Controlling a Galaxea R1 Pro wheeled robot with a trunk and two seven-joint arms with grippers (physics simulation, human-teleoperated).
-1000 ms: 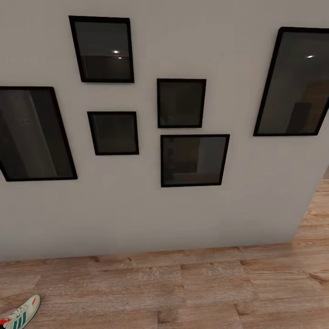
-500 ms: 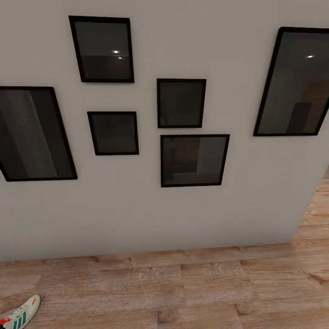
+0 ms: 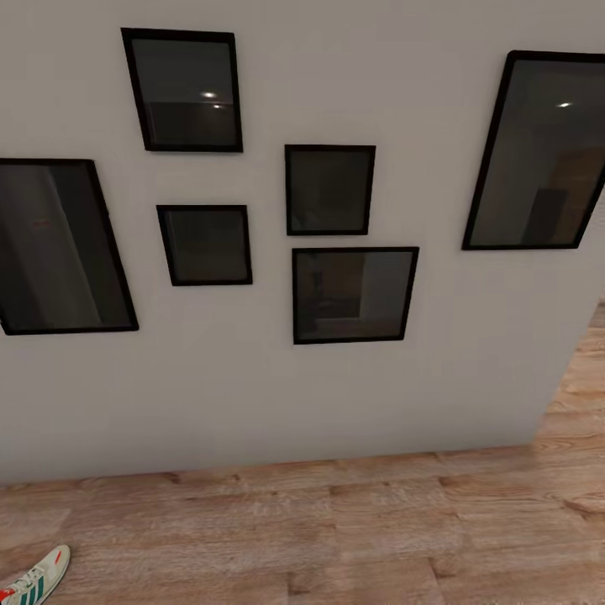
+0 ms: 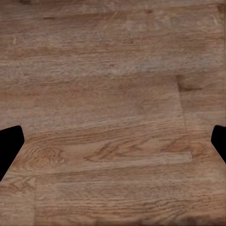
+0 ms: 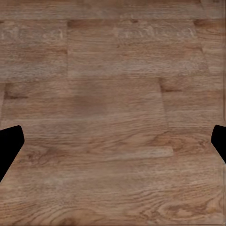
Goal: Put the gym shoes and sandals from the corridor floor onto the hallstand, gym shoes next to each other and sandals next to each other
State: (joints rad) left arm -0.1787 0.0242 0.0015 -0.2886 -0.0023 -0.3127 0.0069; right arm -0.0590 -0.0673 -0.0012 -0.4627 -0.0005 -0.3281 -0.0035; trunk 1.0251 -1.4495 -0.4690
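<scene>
One gym shoe (image 3: 34,580), white with green stripes and a red-orange heel patch, lies on the corridor floor (image 3: 336,529) at the head view's lower left corner, partly cut off by the frame edge. The sandals and the hallstand are out of view. In the left wrist view my left gripper (image 4: 113,146) hangs open over bare wood planks, its black fingertips (image 4: 8,146) at the picture's two sides. My right gripper (image 5: 113,146) is likewise open above bare planks, nothing between its fingertips (image 5: 9,143).
A pale wall (image 3: 252,403) stands straight ahead, hung with several black-framed dark pictures (image 3: 353,294). The wall ends at a corner on the right (image 3: 546,420), where the wood floor runs on past it.
The head view has shifted slightly, so the wall frames and the shoe sit a little further left. Nothing itself has moved.
</scene>
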